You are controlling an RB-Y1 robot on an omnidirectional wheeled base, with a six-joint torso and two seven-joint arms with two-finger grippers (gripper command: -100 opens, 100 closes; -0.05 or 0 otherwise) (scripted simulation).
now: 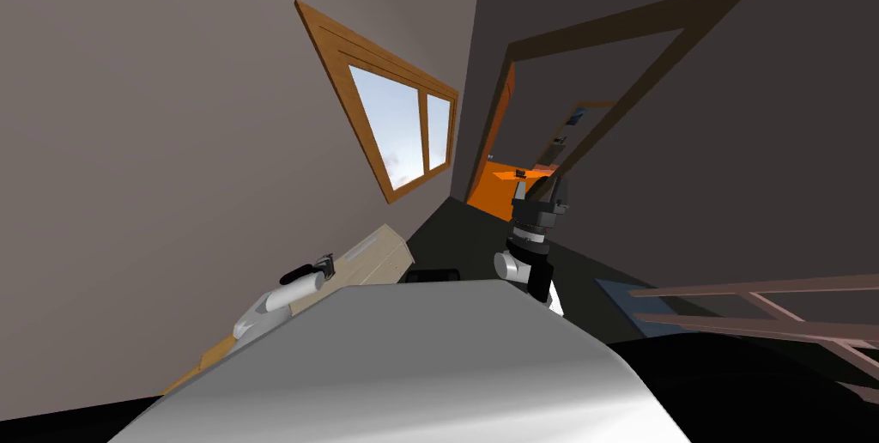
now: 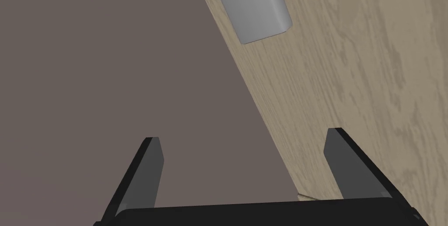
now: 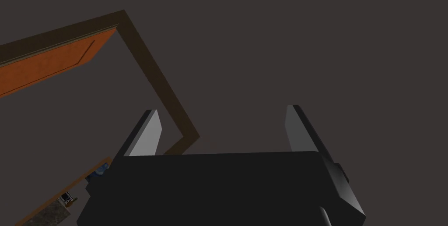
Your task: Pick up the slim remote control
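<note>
A slim light grey remote control lies on a pale wood-grain top, close to that top's edge by the brown-grey wall. My left gripper is open and short of the remote, with one finger over the wood and the other over the wall side; nothing is between the fingers. In the head view the left gripper reaches over the pale wooden furniture at my left, where the remote appears as a thin light strip. My right gripper is raised in front of me, open and empty.
The wall runs right along the wooden top's far edge. A wood-framed window sits above it. An open orange door and doorway lie ahead. A brown slatted frame stands at my right over a dark floor.
</note>
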